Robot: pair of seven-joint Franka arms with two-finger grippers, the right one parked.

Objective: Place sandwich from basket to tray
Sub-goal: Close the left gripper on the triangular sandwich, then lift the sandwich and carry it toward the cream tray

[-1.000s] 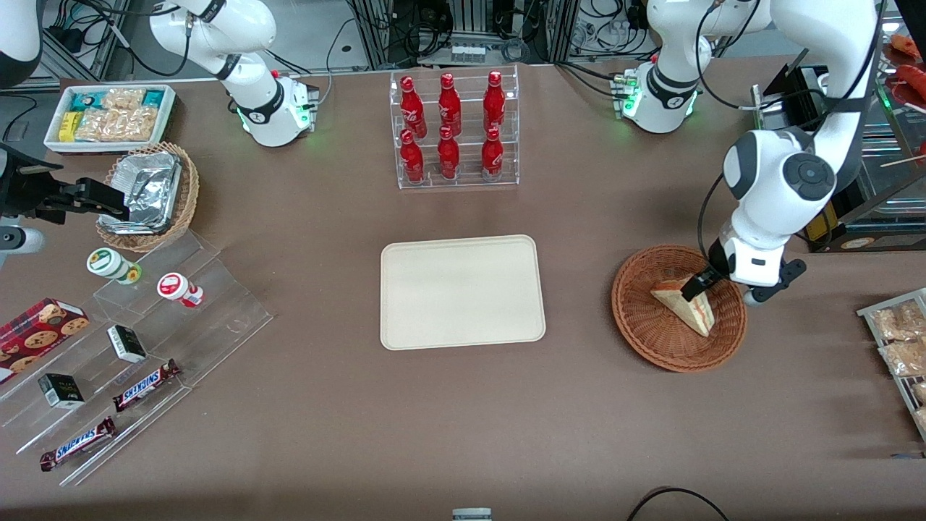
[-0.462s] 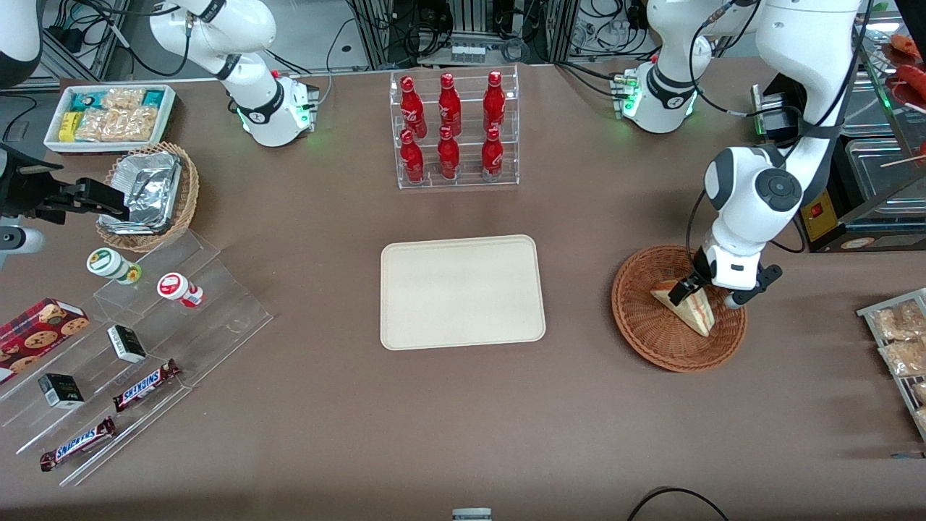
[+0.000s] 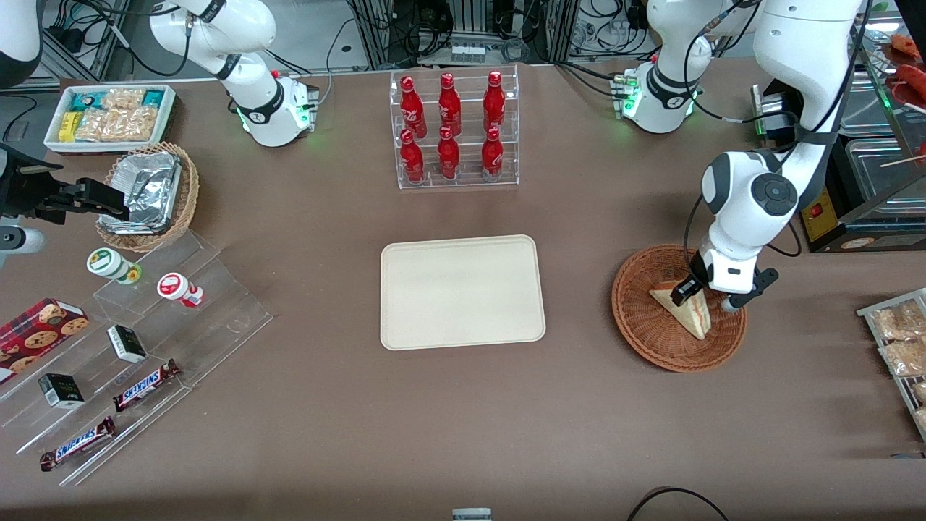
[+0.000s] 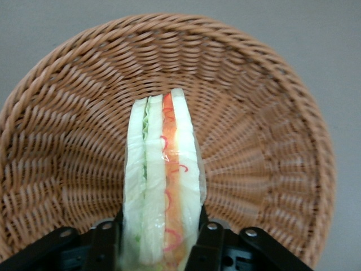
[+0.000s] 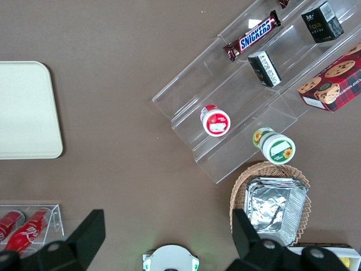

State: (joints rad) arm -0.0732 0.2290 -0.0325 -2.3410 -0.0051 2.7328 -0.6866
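Gripper [image 4: 161,248]: over the basket [image 3: 636,318]; fingers [image 4: 210,243] cut off by the wrist picture's edge, and in the front view plainly visible below the arm's wrist housing.

Sandwich [image 4: 162,186]: the end held between the fingers runs out of the wrist picture.

Basket, wrist view [image 4: 265,141]: rim cropped by the edge.

Cookie box [image 3: 40,325]: partly cut off.

Snack packets [image 3: 897,336]: row cut off.

Small dark boxes [image 3: 126,343]: labels too small to read.
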